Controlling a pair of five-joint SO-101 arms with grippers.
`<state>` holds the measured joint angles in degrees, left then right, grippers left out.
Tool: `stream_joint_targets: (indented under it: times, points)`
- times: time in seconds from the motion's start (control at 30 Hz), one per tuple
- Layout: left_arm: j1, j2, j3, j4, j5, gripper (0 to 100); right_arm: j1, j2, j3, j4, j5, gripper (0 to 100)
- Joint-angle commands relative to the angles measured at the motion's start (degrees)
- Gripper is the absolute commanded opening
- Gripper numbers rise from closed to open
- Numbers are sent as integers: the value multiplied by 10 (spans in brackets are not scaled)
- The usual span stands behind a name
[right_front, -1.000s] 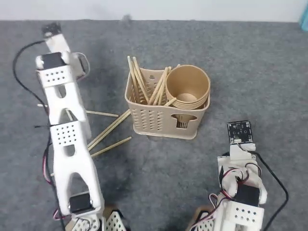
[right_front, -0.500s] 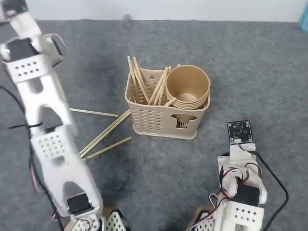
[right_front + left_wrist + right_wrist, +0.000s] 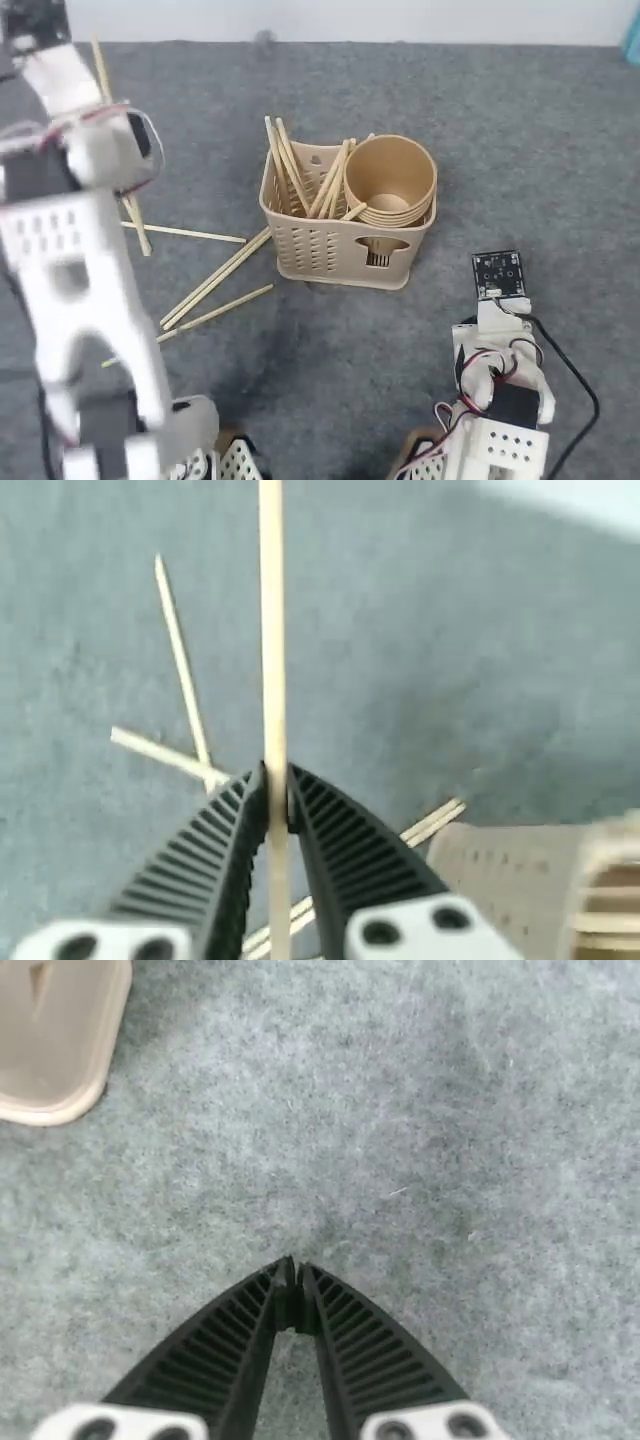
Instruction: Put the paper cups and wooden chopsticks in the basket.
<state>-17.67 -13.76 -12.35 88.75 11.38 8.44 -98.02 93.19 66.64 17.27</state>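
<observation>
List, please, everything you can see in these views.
carpet: one, grey, under everything.
basket: one, beige, central.
paper cups: nested stack, brown, basket's right side.
chopsticks in basket: several, pale wood, leaning in its left side.
loose chopsticks: five, pale wood, on carpet left of basket.
held chopstick: one, pale wood, above the carpet.
left end effector: one, black, shut on the held chopstick.
right end effector: one, black, shut, empty, over carpet.

Open table (image 3: 540, 150) runs from the basket (image 3: 330, 245) to the right edge; loose chopsticks (image 3: 215, 282) and the left arm (image 3: 70, 260) crowd the left side.
</observation>
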Motion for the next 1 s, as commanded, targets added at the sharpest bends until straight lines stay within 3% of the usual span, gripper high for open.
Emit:
stream_joint_targets:
  times: [0.0, 0.27, 0.57, 0.8, 0.97]
  points:
    - [23, -208, 153, -130, -6, 12, -1, -7, -5, 7, 6, 6]
    - [90, -453, 434, -396, -4, 12, -1, -7, -5, 12, 6, 6]
    - [241, -626, 663, -794, -2, 12, -1, -7, -5, 12, 6, 6]
    - [299, -559, 677, -818, -2, 12, -1, -7, -5, 13, 6, 6]
    - [325, -484, 694, -916, -2, 12, -1, -7, -6, 15, 6, 6]
